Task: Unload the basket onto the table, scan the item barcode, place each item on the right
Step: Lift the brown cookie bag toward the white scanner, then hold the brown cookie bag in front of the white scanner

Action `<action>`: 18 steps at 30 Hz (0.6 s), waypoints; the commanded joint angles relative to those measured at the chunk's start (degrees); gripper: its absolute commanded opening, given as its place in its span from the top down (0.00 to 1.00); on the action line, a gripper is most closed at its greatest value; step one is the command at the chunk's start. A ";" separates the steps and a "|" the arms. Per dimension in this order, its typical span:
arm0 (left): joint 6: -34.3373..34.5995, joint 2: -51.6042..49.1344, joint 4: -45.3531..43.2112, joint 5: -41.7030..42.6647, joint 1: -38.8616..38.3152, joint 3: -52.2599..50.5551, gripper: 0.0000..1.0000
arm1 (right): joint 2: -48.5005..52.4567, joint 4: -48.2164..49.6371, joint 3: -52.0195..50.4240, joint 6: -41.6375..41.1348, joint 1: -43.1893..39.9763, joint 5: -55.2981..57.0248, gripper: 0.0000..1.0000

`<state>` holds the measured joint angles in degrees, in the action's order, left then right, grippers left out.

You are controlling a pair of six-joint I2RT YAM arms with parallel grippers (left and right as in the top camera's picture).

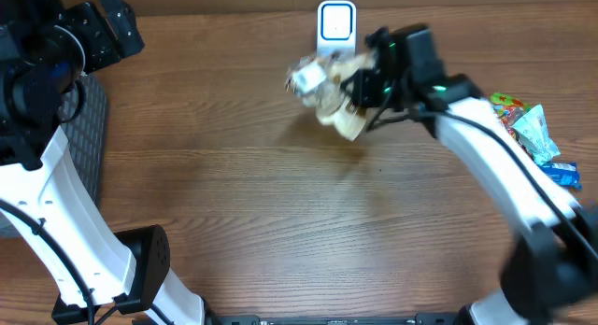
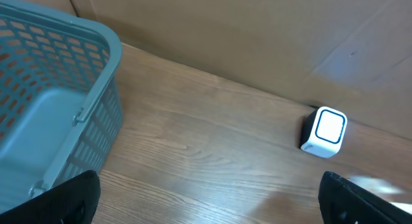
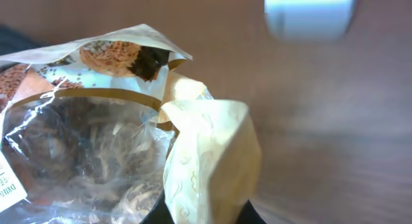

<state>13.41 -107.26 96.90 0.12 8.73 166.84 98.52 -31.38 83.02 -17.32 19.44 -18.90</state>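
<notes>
The item is a crinkly snack bag (image 1: 325, 90) with a clear window and cream paper edges, held in the air just in front of the white barcode scanner (image 1: 335, 26). My right gripper (image 1: 363, 86) is shut on the bag's folded cream edge (image 3: 209, 153). In the right wrist view the bag (image 3: 90, 147) fills the left and middle, and the scanner (image 3: 309, 15) is blurred at the top. A white label shows on the bag. My left gripper (image 2: 209, 201) stands wide open and holds nothing, far to the left of the scanner (image 2: 325, 130).
A blue-grey plastic basket (image 2: 45, 108) stands at the table's left edge (image 1: 91, 129), under my left arm. Several coloured snack packets (image 1: 531, 131) lie at the right edge. A cardboard wall (image 2: 244, 37) runs behind the scanner.
</notes>
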 commanded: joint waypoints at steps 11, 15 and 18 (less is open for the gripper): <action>0.33 -0.31 -0.11 -0.70 0.24 0.15 0.00 | -9.16 0.04 1.05 0.59 1.18 32.24 0.96; 0.33 -0.33 -0.11 -0.70 0.24 0.15 0.00 | -9.16 0.09 1.05 0.59 1.18 32.37 0.96; 0.33 -0.31 -0.11 -0.70 0.24 0.15 0.00 | -9.16 0.59 1.05 0.61 1.18 32.39 0.96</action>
<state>13.41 -107.26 96.88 0.12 8.73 166.84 89.80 -31.59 83.61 -16.69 20.29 12.08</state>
